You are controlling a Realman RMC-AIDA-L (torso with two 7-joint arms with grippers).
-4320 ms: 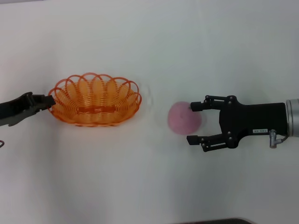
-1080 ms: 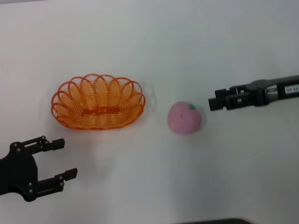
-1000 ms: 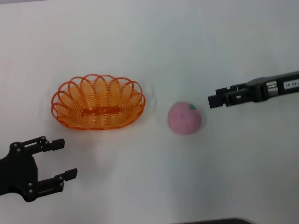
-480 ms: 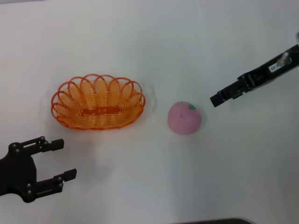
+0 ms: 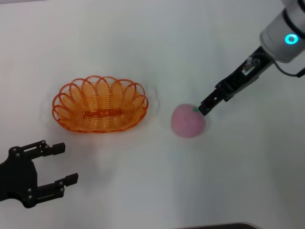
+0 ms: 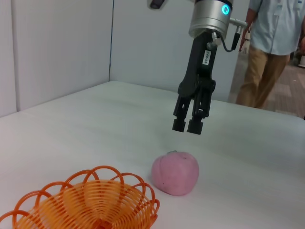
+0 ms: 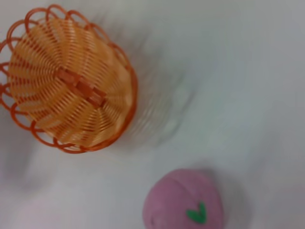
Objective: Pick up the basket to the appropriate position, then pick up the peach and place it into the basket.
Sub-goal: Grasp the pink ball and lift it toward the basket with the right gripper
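The right gripper [image 5: 206,107], fingers open and holding nothing, is poised just above the peach [image 5: 188,120], presumably for a top grasp, its arm angled steeply down from the far right; the basket [image 5: 99,103] is seen to the left, while the left gripper [image 5: 61,163] is parked open at the near left

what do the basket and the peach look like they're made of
Basket: looks like glossy orange plastic-coated wire or moulded plastic, judging by the thin looped strands, open gaps and uniform colour; which one is unclear. Peach: seems an artificial fruit, maybe foam or soft plastic, with a matte, even pink surface and a flat green leaf mark that looks painted on.
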